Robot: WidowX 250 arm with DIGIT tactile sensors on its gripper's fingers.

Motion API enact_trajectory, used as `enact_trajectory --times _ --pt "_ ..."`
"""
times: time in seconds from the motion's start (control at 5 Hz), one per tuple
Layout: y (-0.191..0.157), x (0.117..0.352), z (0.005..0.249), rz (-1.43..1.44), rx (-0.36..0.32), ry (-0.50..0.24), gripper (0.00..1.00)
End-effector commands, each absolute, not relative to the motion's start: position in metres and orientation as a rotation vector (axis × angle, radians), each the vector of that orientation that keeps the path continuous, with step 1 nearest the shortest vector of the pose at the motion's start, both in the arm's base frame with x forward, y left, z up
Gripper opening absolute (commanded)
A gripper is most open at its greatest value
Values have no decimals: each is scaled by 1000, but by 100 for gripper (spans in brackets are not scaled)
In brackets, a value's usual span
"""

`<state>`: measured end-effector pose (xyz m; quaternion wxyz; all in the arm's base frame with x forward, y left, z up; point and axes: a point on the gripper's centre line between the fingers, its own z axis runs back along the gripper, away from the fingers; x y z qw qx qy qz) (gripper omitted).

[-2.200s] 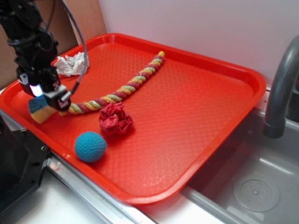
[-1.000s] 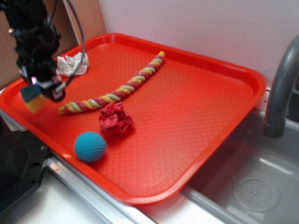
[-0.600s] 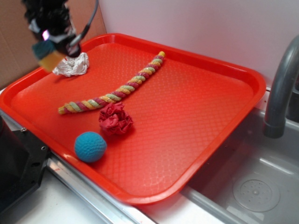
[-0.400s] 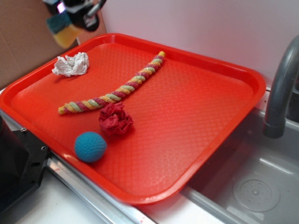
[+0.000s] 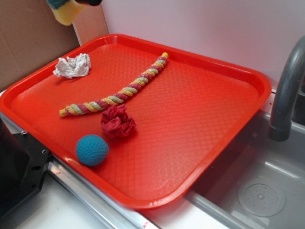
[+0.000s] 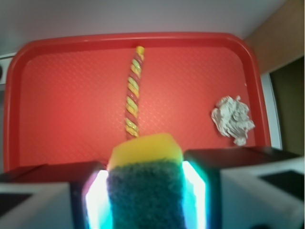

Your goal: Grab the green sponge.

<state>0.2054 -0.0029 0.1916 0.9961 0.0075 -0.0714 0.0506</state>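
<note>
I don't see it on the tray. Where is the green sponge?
The green sponge is clamped in the end effector, up at the exterior view's top left, high above the crumpled white paper.

- Red tray (image 5: 214, 71) fills most of the exterior view, tilted corner-down toward the bottom.
- Twisted multicolour rope (image 5: 116, 95) runs diagonally across the tray's upper left.
- Crumpled white paper (image 5: 72, 66) sits near the tray's left edge, apart from the rope.
- Red crumpled wad (image 5: 117, 122) lies just below the rope.
- Teal ball (image 5: 92, 150) rests beside the wad, lower left.
- Grey faucet (image 5: 286, 90) stands at right, over the sink (image 5: 257, 191).
</note>
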Motion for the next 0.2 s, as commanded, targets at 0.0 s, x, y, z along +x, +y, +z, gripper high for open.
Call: enact_trajectory --times 0.0 --pt "10 199 199 116 -8 -157 0"
